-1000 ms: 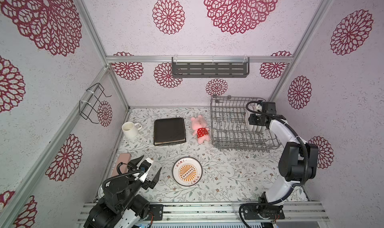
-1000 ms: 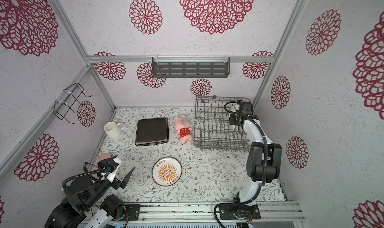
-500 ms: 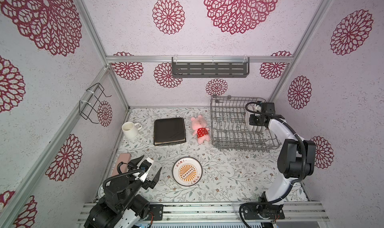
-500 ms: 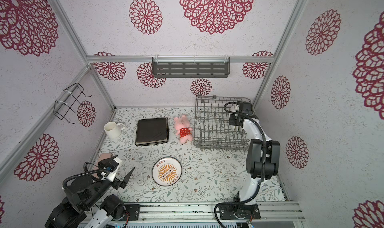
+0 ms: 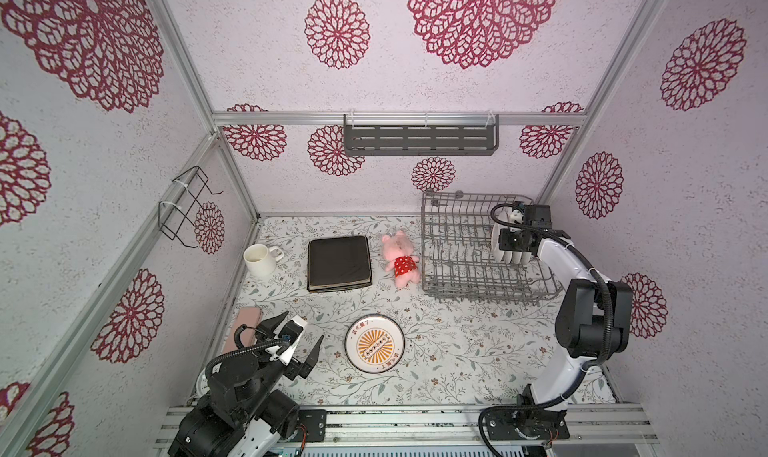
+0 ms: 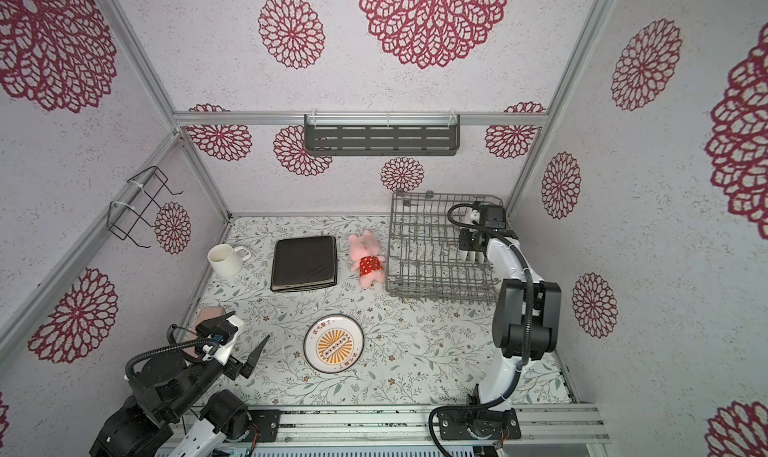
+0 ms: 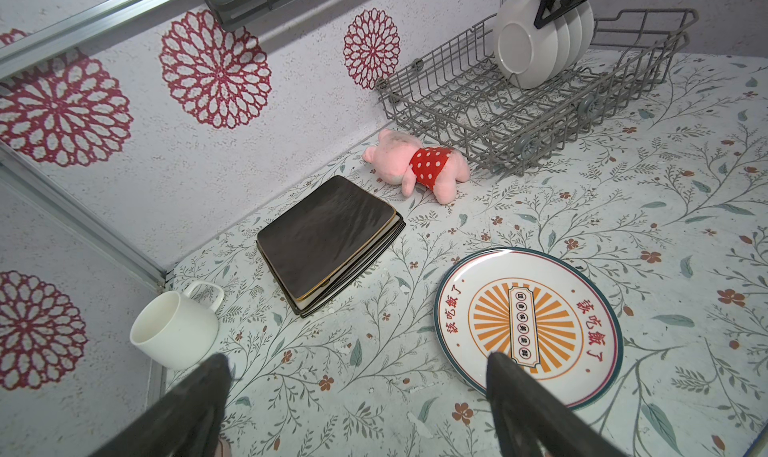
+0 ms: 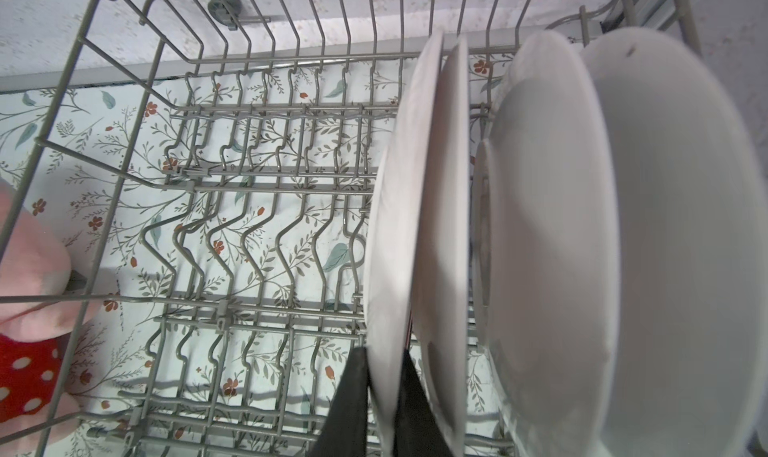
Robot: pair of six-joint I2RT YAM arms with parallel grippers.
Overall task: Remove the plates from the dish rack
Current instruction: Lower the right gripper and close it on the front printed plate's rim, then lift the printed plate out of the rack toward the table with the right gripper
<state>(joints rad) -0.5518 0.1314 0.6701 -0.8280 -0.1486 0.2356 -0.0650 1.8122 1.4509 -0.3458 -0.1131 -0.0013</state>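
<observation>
Left pincer point(image 7: 355, 357): jaws wide apart, empty, above the table point(image 7: 582, 184).
Square plates point(image 7: 324, 234): stacked flat, well ahead of it.
Printed plate point(image 7: 528, 324): flat, just ahead of it.
Dish rack point(image 7: 521, 145): holds upright white plates point(image 8: 552, 247), beside the other pincer.
Right pincer point(image 8: 384, 353): clamped on the end plate point(image 8: 395, 226) by its rim.

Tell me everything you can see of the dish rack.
The dish rack is a grey wire basket with raised sides and rows of upright tines, flat on the table, back right, by a plush pig. Four white plates stand on edge at one end; the right gripper is shut on the end plate. Other slots are empty.
</observation>
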